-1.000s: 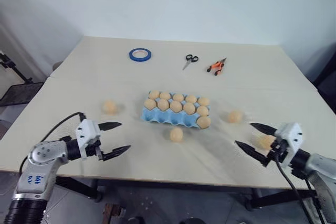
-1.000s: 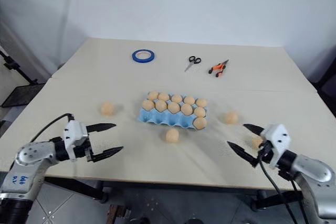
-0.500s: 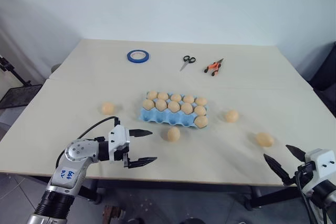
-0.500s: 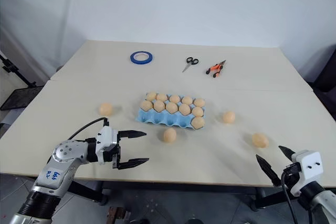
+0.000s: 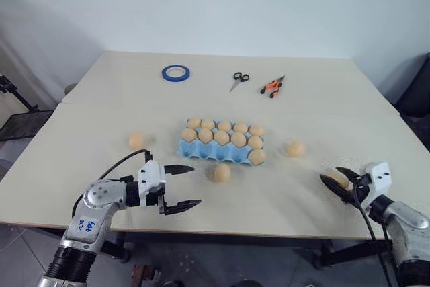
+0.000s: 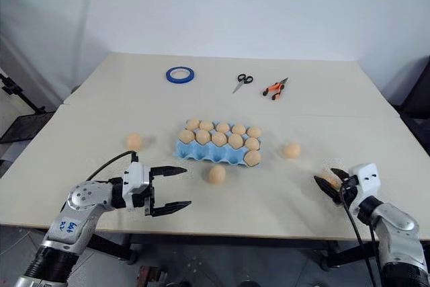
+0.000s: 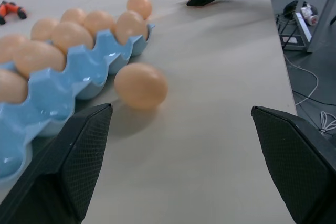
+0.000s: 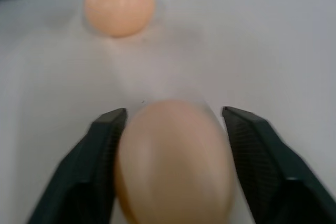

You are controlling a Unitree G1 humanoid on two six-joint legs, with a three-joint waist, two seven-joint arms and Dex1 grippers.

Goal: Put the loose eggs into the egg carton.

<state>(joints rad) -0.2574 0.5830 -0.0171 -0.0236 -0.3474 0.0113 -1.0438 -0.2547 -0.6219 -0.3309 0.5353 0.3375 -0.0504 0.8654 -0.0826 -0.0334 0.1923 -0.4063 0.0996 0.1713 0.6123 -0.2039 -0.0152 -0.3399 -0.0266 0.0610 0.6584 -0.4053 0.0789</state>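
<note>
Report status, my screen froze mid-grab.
Left gripper open beside the carton. Right gripper around an egg. Three eggs loose. Nothing blocking.

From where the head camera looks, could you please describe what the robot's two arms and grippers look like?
Both arms are silver-grey metal. The left gripper and right gripper each have two black pointed fingers on a white block. A black cable runs along each arm, and the left arm carries a white label with blue handwriting.
</note>
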